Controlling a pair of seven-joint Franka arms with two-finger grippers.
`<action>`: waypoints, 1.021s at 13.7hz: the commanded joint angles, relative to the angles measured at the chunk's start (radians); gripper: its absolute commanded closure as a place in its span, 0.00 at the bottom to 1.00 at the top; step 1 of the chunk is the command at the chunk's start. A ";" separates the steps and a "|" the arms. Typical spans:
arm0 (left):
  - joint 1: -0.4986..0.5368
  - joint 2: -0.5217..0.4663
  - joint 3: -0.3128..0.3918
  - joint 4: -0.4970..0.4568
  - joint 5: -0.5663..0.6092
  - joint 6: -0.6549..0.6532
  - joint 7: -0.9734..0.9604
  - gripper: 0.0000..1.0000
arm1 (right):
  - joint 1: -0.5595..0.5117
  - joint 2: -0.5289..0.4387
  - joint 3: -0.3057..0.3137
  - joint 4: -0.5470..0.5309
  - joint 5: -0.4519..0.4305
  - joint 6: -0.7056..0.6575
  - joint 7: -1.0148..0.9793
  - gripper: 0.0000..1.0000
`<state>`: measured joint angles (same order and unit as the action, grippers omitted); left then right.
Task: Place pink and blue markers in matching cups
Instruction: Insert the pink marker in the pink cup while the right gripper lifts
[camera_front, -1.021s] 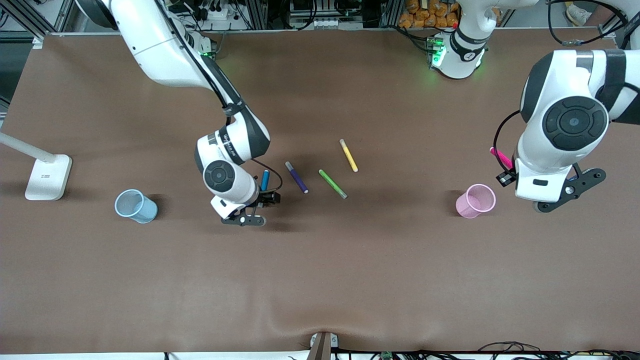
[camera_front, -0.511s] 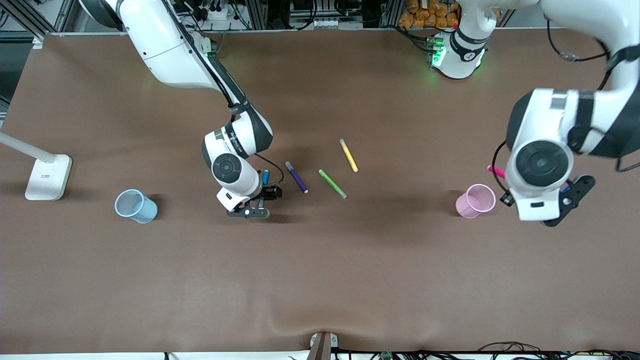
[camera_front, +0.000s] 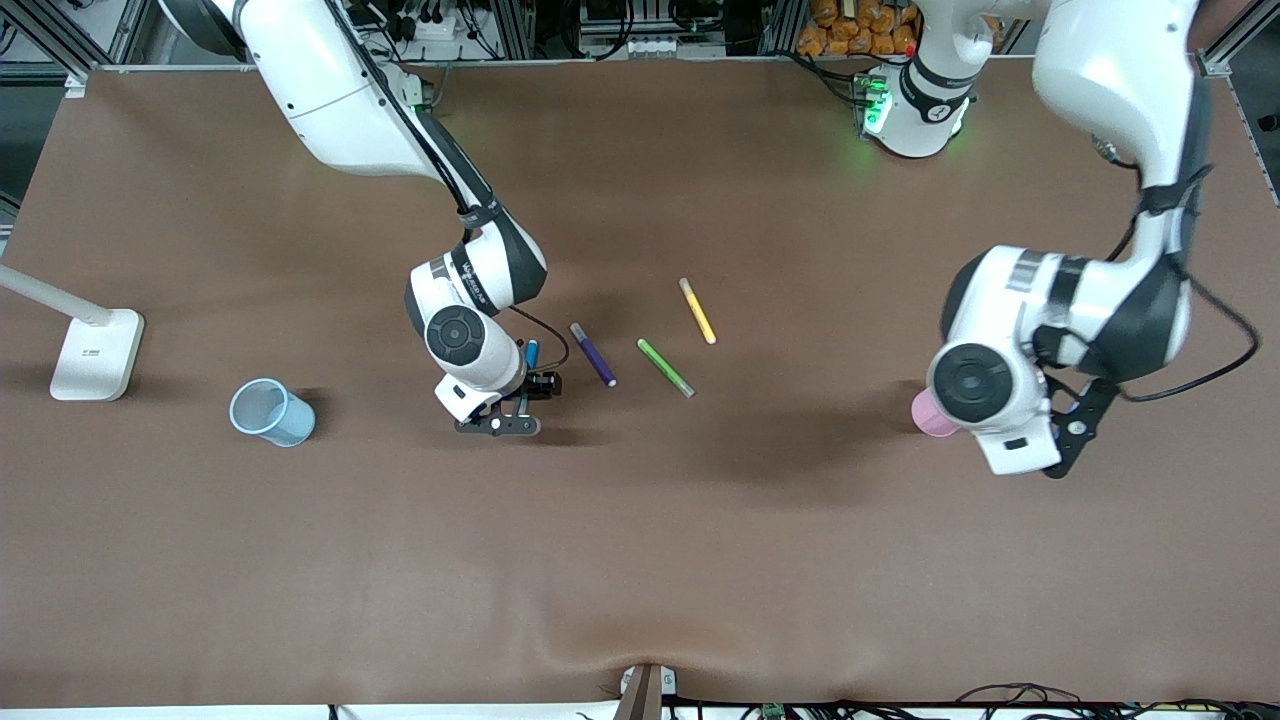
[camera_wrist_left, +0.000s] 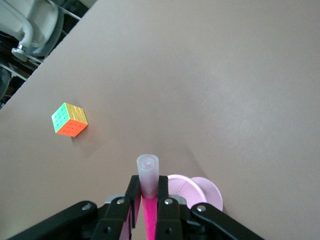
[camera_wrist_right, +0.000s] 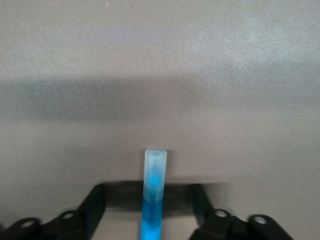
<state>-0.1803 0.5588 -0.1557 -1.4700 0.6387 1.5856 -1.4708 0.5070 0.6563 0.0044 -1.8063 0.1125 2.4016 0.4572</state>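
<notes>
Starting with the front view: the right gripper (camera_front: 515, 405) sits low over the blue marker (camera_front: 531, 352), whose top end pokes out past the wrist, so it looks like a pick being set up. Its target, the blue cup (camera_front: 271, 411), stands well off from that hand toward the right arm's end of the table, so there's a carry ahead. The purple marker (camera_front: 593, 354), green marker (camera_front: 665, 367) and yellow marker (camera_front: 697, 310) lie just off to the side of the hand toward the middle and aren't part of the job. The left gripper (camera_front: 1065, 440) hangs right over the pink cup (camera_front: 927, 415), with the wrist hiding most of it, probably because it's lining up a drop.

Left wrist view: the fingers (camera_wrist_left: 133, 196) are clamped on the pink marker (camera_wrist_left: 148, 212), held roughly upright with the pale cap sticking out, which makes sense for dropping it in end first. The pink cup (camera_wrist_left: 197, 185) sits just under and beside the fingertips, rim only partly seen. A colour cube (camera_wrist_left: 69, 119) lies well away on the table and doesn't matter here.

Right wrist view: the blue marker (camera_wrist_right: 153, 200) runs straight down the gap, cap end out, and the two fingers (camera_wrist_right: 92, 202) stand clearly apart on either side without touching it. So nothing's gripped yet; I'd guess a squeeze comes next.
</notes>
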 joint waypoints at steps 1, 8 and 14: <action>-0.019 0.016 -0.002 0.011 0.045 -0.001 -0.060 1.00 | -0.005 -0.024 0.000 -0.018 -0.007 0.002 -0.037 1.00; -0.015 0.042 -0.002 -0.010 0.090 0.002 -0.102 1.00 | -0.019 -0.041 -0.001 -0.015 -0.007 -0.006 -0.072 1.00; -0.010 0.064 -0.004 -0.013 0.088 0.017 -0.114 1.00 | -0.126 -0.110 0.019 0.050 0.041 -0.137 -0.337 1.00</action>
<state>-0.1948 0.6194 -0.1538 -1.4747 0.7029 1.5947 -1.5545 0.4122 0.5947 -0.0043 -1.7610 0.1219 2.3077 0.1880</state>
